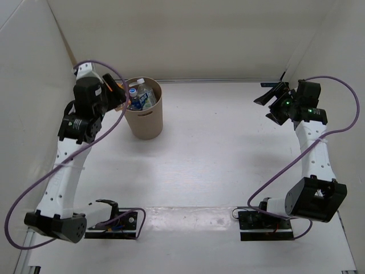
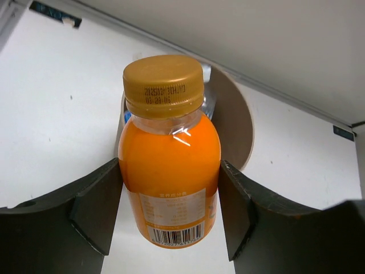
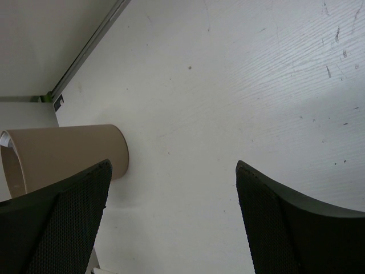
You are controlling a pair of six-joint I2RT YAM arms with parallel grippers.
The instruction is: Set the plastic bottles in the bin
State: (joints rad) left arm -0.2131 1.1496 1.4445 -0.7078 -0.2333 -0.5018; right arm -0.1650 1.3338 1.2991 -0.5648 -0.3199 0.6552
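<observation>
The orange bottle (image 2: 169, 165) is up in the air, clamped in the left end effector (image 2: 170, 194). Both black fingers (image 2: 97, 205) press against its sides about halfway down the body. It has a gold cap (image 2: 163, 85) with a printed date code, and a white label with a barcode (image 2: 174, 233) near the bottom. In the left wrist view the bin (image 2: 231, 128) sits right behind the bottle, its open mouth peeking out on either side.

From the top view the bin (image 1: 145, 123) is a tan round wastebasket with an oval handle cut-out, standing upright at the far left of the tabletop (image 1: 228, 148). There are clear bottles (image 1: 141, 96) inside it already. I can make out a couple of white caps and some blue label, but can't get an exact count. The left arm's wrist is right at the bin's left rim, and just a sliver of orange shows there.

The right end effector (image 3: 173, 171) is spread wide with nothing between its fingers, pointing down at bare tabletop. It's over at the far right, well apart from the bin, which shows up small in the corner of its wrist view. Purple cables (image 1: 34, 188) loop off both arms, with white walls all around.
</observation>
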